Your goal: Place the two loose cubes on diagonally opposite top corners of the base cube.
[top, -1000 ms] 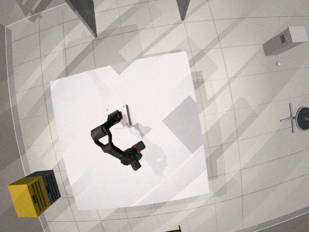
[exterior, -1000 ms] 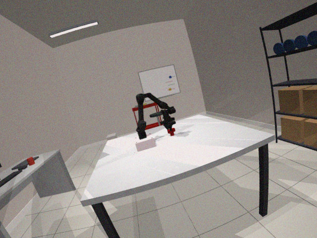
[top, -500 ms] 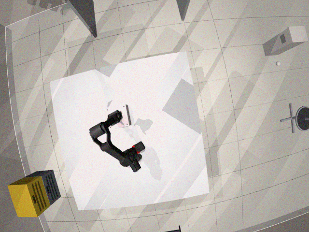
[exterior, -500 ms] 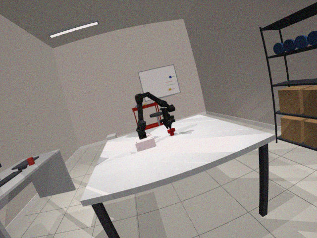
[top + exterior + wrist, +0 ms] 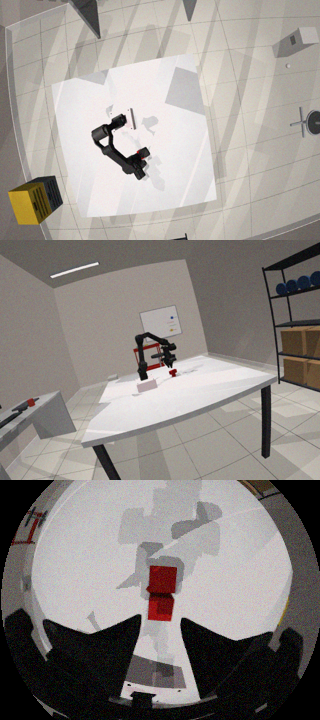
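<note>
In the top view the black robot arm [image 5: 115, 158] [image 5: 140, 351] covers most of the red stack, leaving only slivers of red at its edge; the jaws' grip area is hidden there too. The exterior view shows the stack small and grainy, as a T: two loose cubes side by side on the narrower base cube [image 5: 173, 375], which stands on the white worktop [image 5: 180, 157] [image 5: 186, 397] [image 5: 75, 555]. Whether a gap parts the upper two is too fine to tell.

From the wrist, the farther loose cube [image 5: 163, 579] and the nearer loose cube [image 5: 161, 609] show flat, square red tops, the nearer one partly darkened by shadow. The base cube is largely hidden beneath them, and its exact corners cannot be made out. The jaws are released, parted partway with nothing between them, just above the stack; their matte black, wedge-shaped fingertips taper towards the cubes. A pale, straight-edged block [image 5: 147, 386] sits by the arm's foot.
</note>
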### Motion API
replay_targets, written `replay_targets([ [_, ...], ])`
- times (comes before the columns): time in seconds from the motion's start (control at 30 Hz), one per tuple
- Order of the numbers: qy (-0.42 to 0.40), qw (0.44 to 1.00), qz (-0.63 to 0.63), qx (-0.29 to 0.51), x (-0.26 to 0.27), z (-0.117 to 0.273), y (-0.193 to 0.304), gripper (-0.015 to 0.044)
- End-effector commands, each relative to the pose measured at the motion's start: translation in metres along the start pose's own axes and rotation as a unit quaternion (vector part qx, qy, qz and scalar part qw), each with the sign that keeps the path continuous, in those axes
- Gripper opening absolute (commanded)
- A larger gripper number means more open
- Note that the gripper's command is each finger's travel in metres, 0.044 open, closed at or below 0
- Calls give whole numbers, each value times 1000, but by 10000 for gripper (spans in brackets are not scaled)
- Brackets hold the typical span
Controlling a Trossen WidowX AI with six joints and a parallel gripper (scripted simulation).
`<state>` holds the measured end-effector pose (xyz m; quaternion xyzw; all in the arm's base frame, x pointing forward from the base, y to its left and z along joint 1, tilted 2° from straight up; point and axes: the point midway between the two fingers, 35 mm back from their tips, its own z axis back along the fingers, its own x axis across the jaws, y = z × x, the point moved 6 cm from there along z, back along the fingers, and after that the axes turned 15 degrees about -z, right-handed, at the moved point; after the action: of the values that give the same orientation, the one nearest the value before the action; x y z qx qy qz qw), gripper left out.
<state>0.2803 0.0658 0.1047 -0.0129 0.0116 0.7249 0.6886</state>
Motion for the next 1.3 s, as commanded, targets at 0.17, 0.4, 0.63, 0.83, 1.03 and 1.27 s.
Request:
replay_targets([
  [0.17, -1, 1000, -2, -2, 0, 16, -1, 205],
  [0.4, -1, 1000, -2, -2, 0, 21, -1, 205],
  [0.63, 0, 1000, 0, -1, 0, 28, 0, 389],
  [0.83, 0, 1000, 0, -1, 0, 32, 0, 400],
  [1.03, -4, 1000, 0, -1, 63, 32, 2, 400],
  [1.27, -6, 1000, 0, 0, 127, 34, 18, 400],
])
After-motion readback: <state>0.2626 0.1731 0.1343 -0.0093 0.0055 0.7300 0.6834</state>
